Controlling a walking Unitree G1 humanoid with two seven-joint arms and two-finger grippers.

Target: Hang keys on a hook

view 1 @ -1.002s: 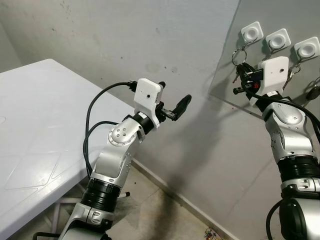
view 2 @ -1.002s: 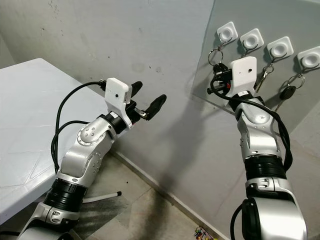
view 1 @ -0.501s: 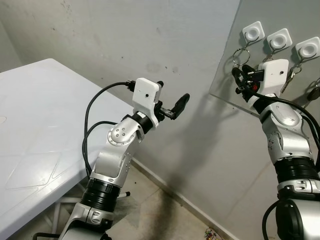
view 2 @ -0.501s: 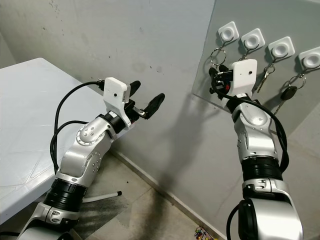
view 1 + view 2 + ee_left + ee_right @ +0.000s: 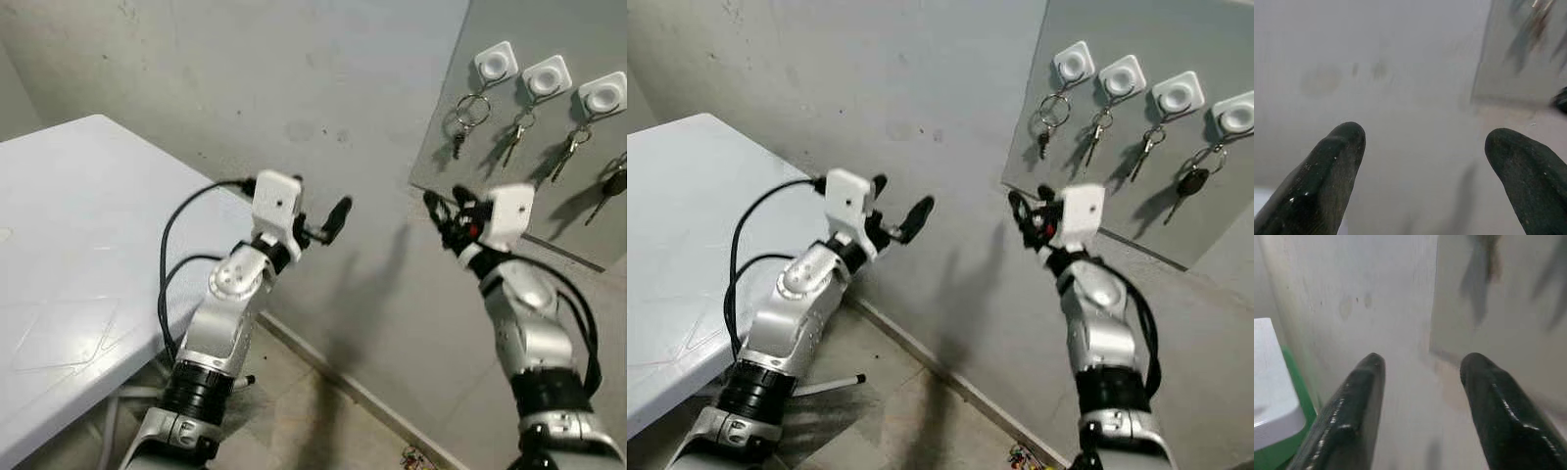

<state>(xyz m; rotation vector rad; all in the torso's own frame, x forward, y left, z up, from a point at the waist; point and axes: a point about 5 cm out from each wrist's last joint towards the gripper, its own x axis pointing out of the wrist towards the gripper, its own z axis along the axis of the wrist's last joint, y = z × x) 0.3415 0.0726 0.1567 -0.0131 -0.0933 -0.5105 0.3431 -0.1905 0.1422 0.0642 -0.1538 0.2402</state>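
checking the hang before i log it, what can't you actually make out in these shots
- Right wrist view: the keys on the board are motion-blurred streaks; rings and hooks unreadable.
- Left wrist view: keys smeared, cut by the top edge.
- Left eye view: the fourth hook's key is cut off by the right edge.
- Head views: whether the leftmost key ring sits fully on its hook is too small to tell.
- Small colourful object on the floor: too small to identify.

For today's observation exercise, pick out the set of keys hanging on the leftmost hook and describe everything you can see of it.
The leftmost keys hang from the leftmost hook, a square white pad with a round centre, fixed to a grey panel on the wall. A thin metal ring loops over the hook, and a smaller ring below carries a small dark key that hangs straight down. It casts a soft shadow on the panel. Nothing else touches it; the right hand is open, lower down and clear of it.
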